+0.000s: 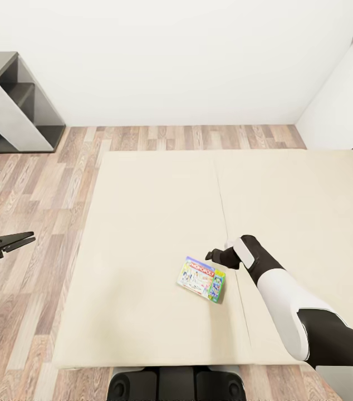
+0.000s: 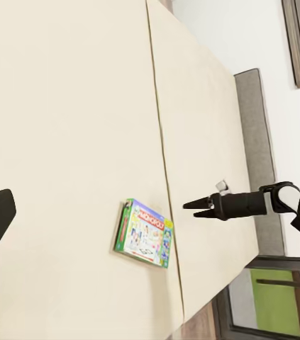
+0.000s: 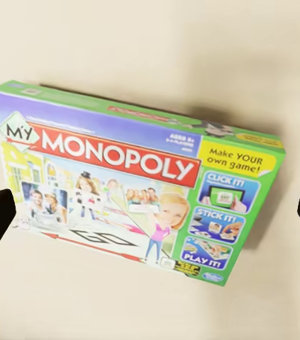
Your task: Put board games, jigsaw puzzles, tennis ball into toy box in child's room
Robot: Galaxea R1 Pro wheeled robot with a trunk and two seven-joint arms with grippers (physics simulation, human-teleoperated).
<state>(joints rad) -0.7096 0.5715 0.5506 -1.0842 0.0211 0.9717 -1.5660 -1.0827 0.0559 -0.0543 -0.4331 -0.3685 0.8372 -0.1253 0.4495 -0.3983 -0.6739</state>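
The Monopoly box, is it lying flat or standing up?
Lying flat. The Monopoly box rests on the bed with its printed lid facing up, and the right gripper hovers open beside it.

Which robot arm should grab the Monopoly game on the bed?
Probably the right gripper: it hangs open just beside the Monopoly box, facing it. The left gripper is off over the floor.

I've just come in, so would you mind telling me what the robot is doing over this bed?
The robot stands at the long beige mattress, where one flat green-edged Monopoly game box lies. Its right gripper hovers just above the box with jaws spread wide on either side of it, not touching it yet. The left gripper hangs open over the wooden floor, off to the side and holding nothing.
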